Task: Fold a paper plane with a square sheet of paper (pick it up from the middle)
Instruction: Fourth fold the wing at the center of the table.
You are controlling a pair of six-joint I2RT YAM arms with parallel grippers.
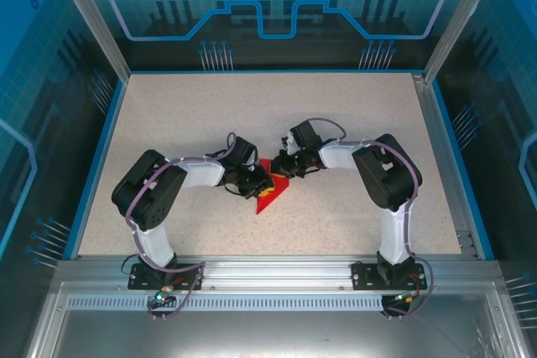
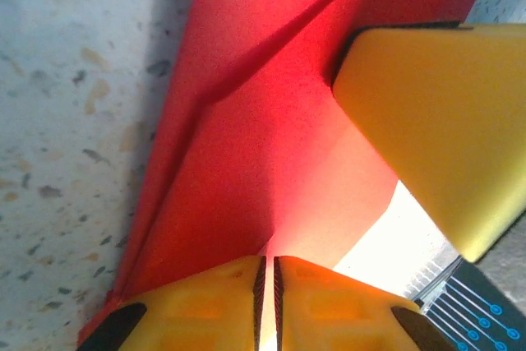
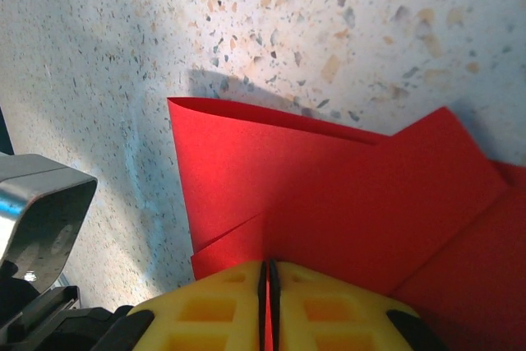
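- Position: the square sheet of paper [image 1: 267,197], already part-folded to a point, lies near the middle of the table [image 1: 168,123], somewhat closer to its near edge, between the two wrists.
- Left gripper [image 1: 257,184]: jaws nearly shut, sliding along the top of the folded paper to crease it; the left wrist view shows the sheet beneath the yellow fingers [image 2: 214,306].
- Right gripper [image 1: 285,168]: also nearly shut, pressing down on the paper to hold it still; the right wrist view shows red in the seam between its pads [image 3: 329,318].
- Risk, tearing: both grippers press on one thin sheet close together; any pull apart or uneven travel would probably rip it or drag it out from under one gripper.
- Risk, bad crease: the folded layers sit loose, with flaps lifting and casting shadow; pressing now could set a crooked fold and leave the wings unequal.
- Risk, collision: a second yellow finger [image 2: 436,121], judged to be the right arm's, stands just beside the left fingertips; a small misalignment would knock them together.
- Hidden: from above, the wrists cover much of the paper; the number of folds cannot be counted; whether the sheet rests fully on the table or is partly raised is unclear.
- Cut off: a grey metal part [image 3: 41,203] at the left edge of the right wrist view is unidentified.
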